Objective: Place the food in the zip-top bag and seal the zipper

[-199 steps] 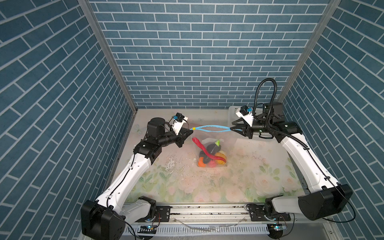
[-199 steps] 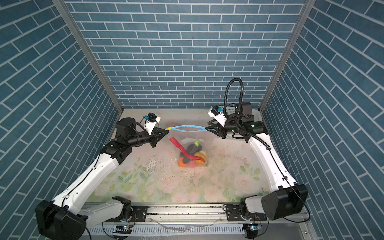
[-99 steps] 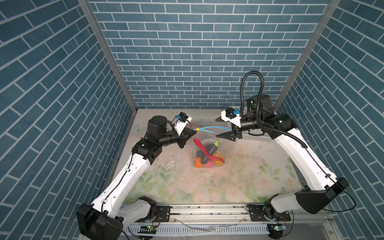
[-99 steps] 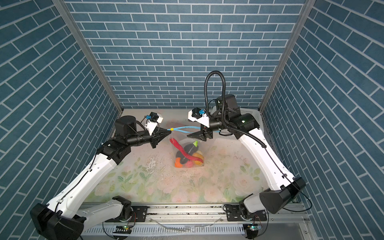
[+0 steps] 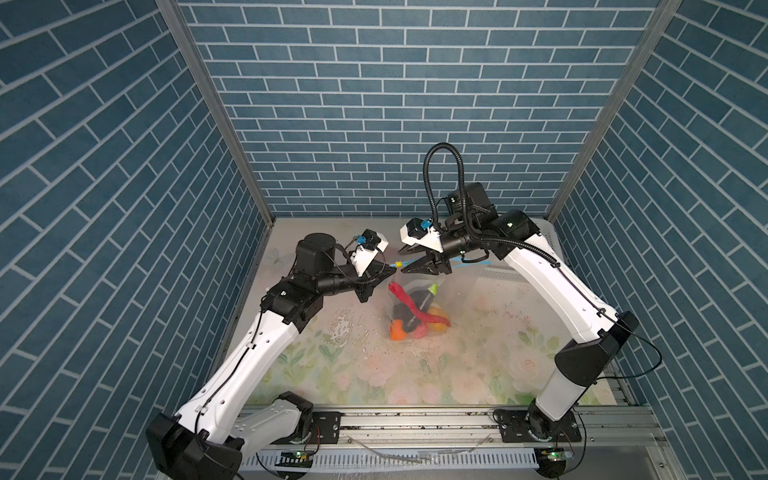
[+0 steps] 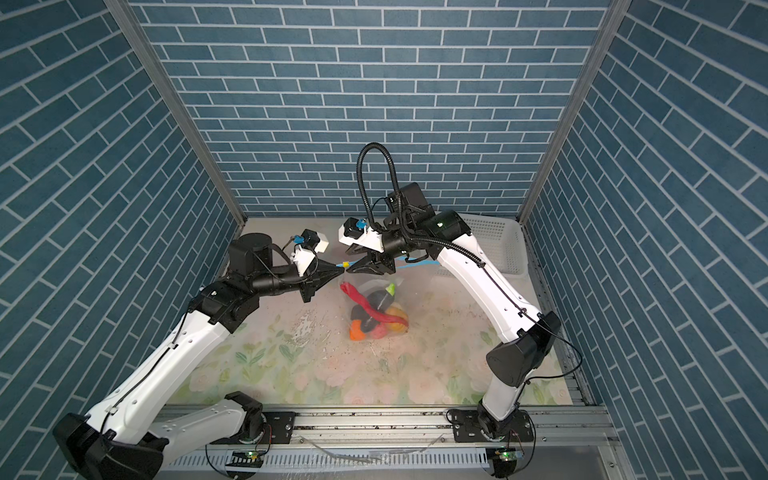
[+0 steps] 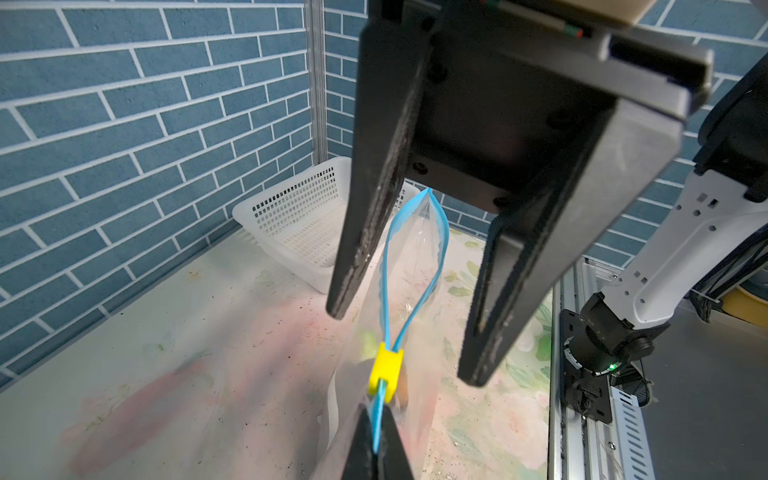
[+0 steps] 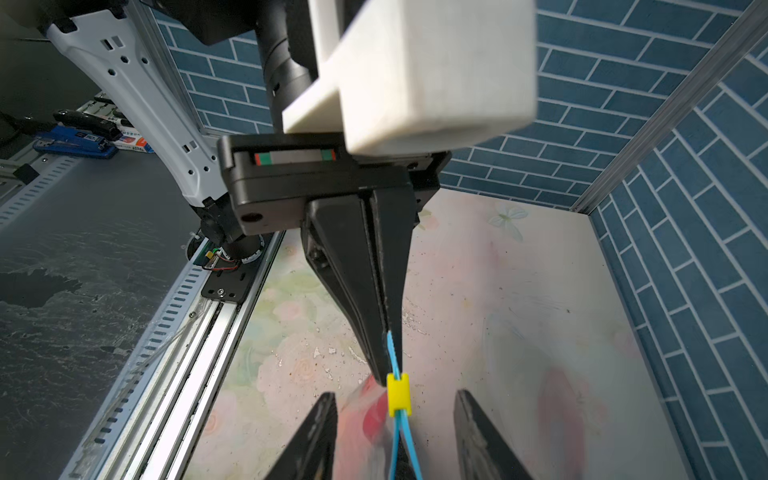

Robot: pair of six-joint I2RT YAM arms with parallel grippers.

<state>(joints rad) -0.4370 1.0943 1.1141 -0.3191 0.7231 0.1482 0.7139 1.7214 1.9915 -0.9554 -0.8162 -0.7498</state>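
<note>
The zip-top bag (image 5: 454, 286) hangs over the middle of the flowered table (image 5: 374, 365), strung up by its zipper (image 7: 383, 291), and its loaded bottom sags down toward the table surface. All the food (image 5: 415, 318) sits inside it in a heap: a long red strip (image 5: 411, 305) draped over a black lump (image 5: 420, 298) with a green tip (image 5: 434, 287), an orange piece (image 5: 397, 331) at the low end, a yellow-orange piece (image 5: 437, 316) and a pink one beside them. The left tool (image 5: 392, 266) is clamped shut on the very end of the zipper, and in the right wrist view the blue strip runs straight out from between its pressed-together fingers (image 8: 374, 316). A yellow slider (image 7: 386, 370) sits on the strip just beside those fingertips. Beyond the slider the two blue rails part into a long loop, so the bag's mouth is unsealed along nearly its whole length. The right tool (image 7: 409, 340) faces the left one nose to nose, with its jaws spread apart, one finger on each side of the open loop and the tips just short of the slider; it grips nothing. A white perforated basket (image 6: 498, 245) stands in the far right corner of the table, well apart from the bag.
</note>
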